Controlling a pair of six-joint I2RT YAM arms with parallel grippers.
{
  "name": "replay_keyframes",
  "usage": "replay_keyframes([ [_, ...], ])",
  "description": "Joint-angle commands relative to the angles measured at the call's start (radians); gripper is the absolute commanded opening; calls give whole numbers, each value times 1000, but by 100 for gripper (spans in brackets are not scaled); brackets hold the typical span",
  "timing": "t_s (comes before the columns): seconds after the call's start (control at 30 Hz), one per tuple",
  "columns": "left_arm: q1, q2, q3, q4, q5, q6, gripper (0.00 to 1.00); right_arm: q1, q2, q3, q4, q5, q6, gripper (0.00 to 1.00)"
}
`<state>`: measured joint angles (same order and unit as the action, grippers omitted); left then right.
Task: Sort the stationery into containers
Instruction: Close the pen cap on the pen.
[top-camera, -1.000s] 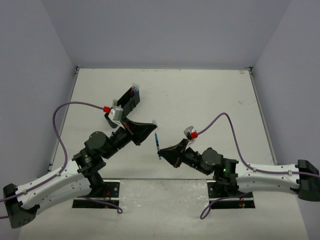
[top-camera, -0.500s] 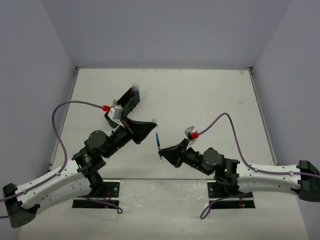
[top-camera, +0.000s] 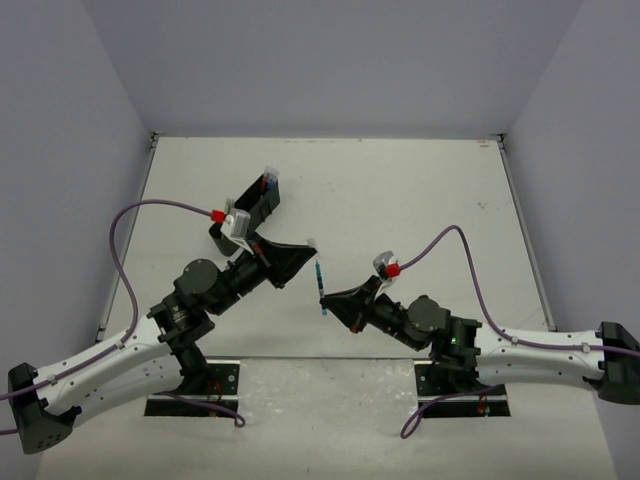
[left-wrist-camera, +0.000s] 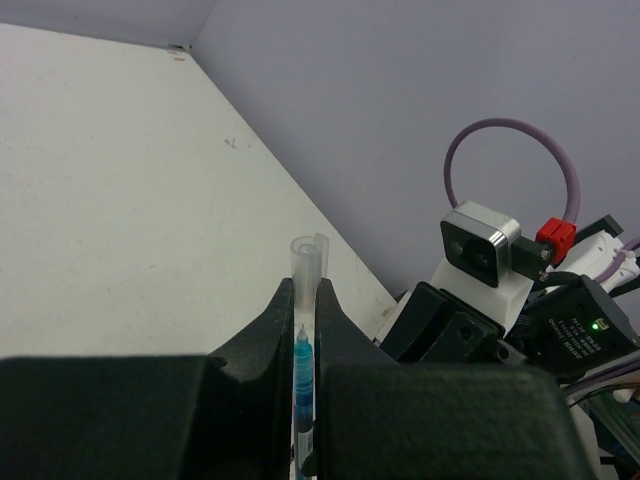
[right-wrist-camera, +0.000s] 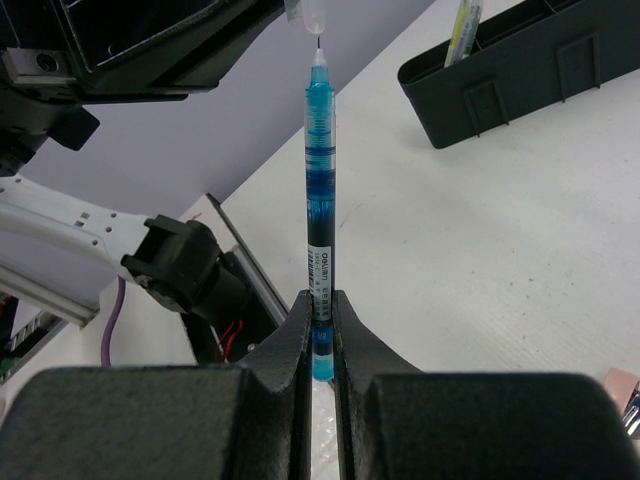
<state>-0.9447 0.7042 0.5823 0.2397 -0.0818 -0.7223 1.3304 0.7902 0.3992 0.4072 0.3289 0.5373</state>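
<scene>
My right gripper (right-wrist-camera: 320, 297) is shut on the lower barrel of a blue pen (right-wrist-camera: 319, 190), which is uncapped with its nib pointing away from the gripper. My left gripper (left-wrist-camera: 305, 290) is shut on a clear pen cap (left-wrist-camera: 307, 262) and faces it. The nib sits just short of the cap (right-wrist-camera: 307, 14). From above, the blue pen (top-camera: 320, 288) hangs over the table's near middle between my left gripper (top-camera: 307, 251) and my right gripper (top-camera: 327, 298). The black organiser tray (top-camera: 252, 208) stands behind the left gripper with a few pens upright in it.
A yellow pen (right-wrist-camera: 466, 22) stands in the black tray (right-wrist-camera: 540, 75). A small pinkish block (right-wrist-camera: 622, 388) lies on the table by my right gripper. The right arm's wrist camera (left-wrist-camera: 482, 250) sits close in front of the left gripper. Grey walls close in the table.
Both grippers have drifted slightly to the right, carrying the pen and the cap with them. Both grips are unchanged.
</scene>
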Motion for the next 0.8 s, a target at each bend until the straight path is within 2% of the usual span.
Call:
replay_keyframes([
  [0.0, -3, 19, 5, 35, 28, -5, 0, 6, -5, 56, 5, 49, -25, 0],
  [0.5, -3, 44, -10, 51, 77, -29, 0, -11, 6, 109, -1, 86, -93, 0],
  [0.77, -3, 73, 22, -30, 141, -39, 0, -53, 22, 232, -16, 71, -257, 0],
])
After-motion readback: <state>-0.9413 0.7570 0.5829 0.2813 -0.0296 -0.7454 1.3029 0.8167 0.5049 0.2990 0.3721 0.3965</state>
